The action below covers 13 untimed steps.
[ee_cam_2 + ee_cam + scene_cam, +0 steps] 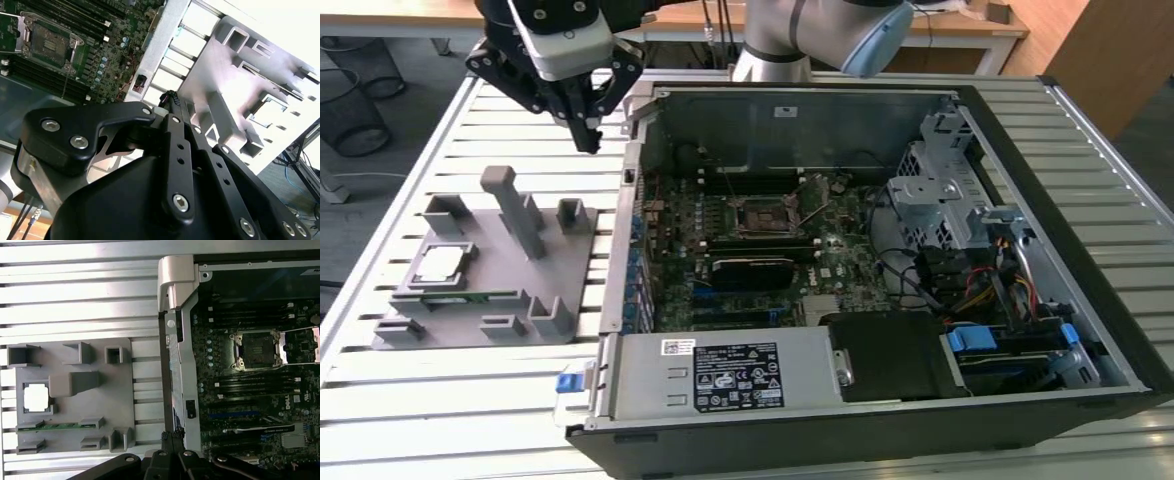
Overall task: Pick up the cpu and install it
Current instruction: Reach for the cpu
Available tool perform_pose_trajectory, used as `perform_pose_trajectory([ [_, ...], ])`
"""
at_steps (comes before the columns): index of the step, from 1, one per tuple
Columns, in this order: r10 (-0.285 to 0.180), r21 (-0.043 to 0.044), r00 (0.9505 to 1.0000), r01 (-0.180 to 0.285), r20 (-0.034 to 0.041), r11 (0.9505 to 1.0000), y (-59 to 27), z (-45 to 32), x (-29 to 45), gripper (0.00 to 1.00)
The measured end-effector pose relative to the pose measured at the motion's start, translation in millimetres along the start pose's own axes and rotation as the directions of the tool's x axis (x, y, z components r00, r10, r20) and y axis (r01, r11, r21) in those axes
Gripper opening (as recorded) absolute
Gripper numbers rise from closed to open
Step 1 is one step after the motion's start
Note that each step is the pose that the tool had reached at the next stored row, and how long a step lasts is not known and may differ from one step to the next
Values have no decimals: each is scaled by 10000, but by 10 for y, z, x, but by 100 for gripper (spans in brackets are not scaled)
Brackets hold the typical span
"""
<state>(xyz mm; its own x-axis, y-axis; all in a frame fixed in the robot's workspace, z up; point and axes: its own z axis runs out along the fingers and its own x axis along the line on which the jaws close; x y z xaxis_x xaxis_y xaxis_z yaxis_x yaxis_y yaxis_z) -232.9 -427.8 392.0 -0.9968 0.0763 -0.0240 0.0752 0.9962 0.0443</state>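
The cpu (443, 265) (36, 397), a small square chip with a silvery top, lies flat in a recess of the grey holder block (520, 310) (120, 405) on the slatted table, at the exterior view's left. My gripper (591, 142) (170, 436) (170, 95) hangs above the table between the holder and the open computer case, well apart from the cpu. Its black fingers meet at the tips with nothing between them. The motherboard socket (761, 215) (257, 347) (47, 42) sits inside the case with its metal frame lifted.
A green memory stick (447, 297) (60, 426) lies in a slot of the holder beside the cpu. A tall grey post (518, 210) rises from the holder. The case wall (634, 180) (175, 300) stands between holder and motherboard; drive cage and cables fill the exterior view's right.
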Motion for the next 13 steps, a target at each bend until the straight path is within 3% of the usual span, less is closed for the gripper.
perform_pose_trajectory([
  [13, -1, 0, 10000, 1, 0, 10000, -148, -5, 172, 11],
])
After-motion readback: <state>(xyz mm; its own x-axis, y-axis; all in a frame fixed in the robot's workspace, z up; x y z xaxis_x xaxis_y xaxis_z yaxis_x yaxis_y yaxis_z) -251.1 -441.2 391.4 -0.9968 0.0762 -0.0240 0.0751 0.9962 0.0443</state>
